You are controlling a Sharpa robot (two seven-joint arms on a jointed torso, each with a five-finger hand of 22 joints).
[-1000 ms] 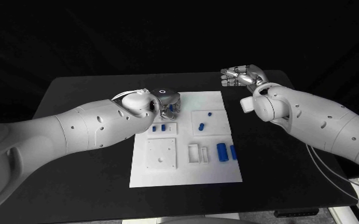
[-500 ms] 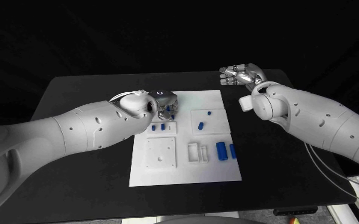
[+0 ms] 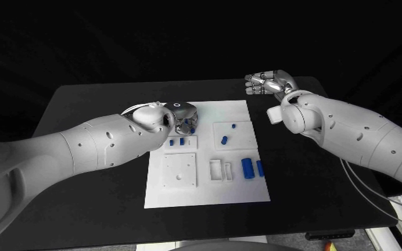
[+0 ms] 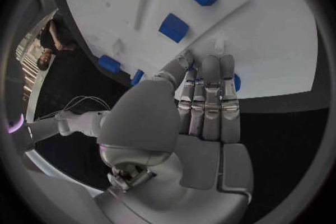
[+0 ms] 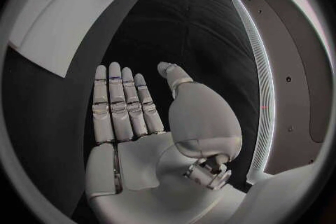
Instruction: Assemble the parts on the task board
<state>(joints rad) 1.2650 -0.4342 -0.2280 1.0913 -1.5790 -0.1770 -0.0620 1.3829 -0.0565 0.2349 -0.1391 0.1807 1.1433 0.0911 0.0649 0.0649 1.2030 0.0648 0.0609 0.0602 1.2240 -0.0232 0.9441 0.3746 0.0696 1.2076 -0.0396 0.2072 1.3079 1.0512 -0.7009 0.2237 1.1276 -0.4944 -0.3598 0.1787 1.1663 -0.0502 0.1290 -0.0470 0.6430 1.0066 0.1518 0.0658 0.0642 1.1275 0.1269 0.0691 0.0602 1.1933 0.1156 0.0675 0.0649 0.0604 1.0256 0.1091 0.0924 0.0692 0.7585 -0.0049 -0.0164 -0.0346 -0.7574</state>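
The white task board (image 3: pixel 208 196) lies mid-table. On it are several small blue parts (image 3: pixel 176 143) and two larger blue ones (image 3: pixel 248 168). My left hand (image 3: pixel 180 114) hangs over the board's far left corner. Its fingers (image 4: pixel 210 95) lie straight and together, tips at the board (image 4: pixel 259 22), with nothing in the palm. A blue part (image 4: pixel 236 83) peeks out beside those fingertips. My right hand (image 3: pixel 268 83) is raised past the board's far right corner, open and empty, fingers (image 5: pixel 122 106) straight.
White fixtures (image 3: pixel 180 171) and a slotted holder (image 3: pixel 221 171) sit on the board's near half. Black table (image 3: pixel 92 204) surrounds the board on all sides. In the left wrist view, more blue parts (image 4: pixel 173 27) lie on the board beyond the fingertips.
My left hand has crept slightly left and lower over the board's far left corner. The right hand has barely moved.
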